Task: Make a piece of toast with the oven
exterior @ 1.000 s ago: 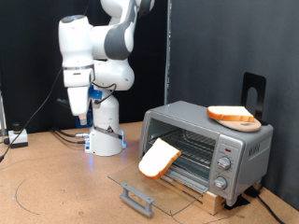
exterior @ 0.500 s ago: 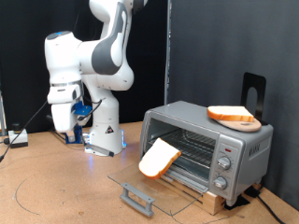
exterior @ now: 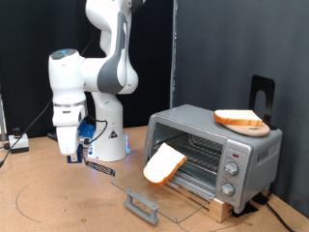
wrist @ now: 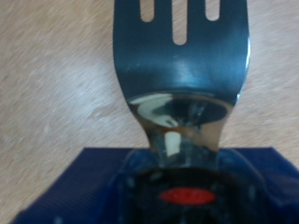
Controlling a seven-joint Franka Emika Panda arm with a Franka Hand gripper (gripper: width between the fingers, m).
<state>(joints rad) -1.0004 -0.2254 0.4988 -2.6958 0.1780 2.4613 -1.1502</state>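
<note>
Squarish toast [exterior: 164,164] leans out — boxy oven [exterior: 214,153] open.

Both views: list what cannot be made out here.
- Gripper, exterior view: too small to tell open or shut.
- Wrist view: a blurred metal tool fills the picture, its top cut off; gripper fingers only partly shown.
- Oven knob settings, exterior view: too small.
- Piece of toast: its inner end lies inside the oven.

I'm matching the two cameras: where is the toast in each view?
Exterior view: toast leans out of the open oven, right of centre; hand low at left.
Wrist view: not in it; a slotted metal tool fills it.
Shared landmark: the wooden table.
</note>
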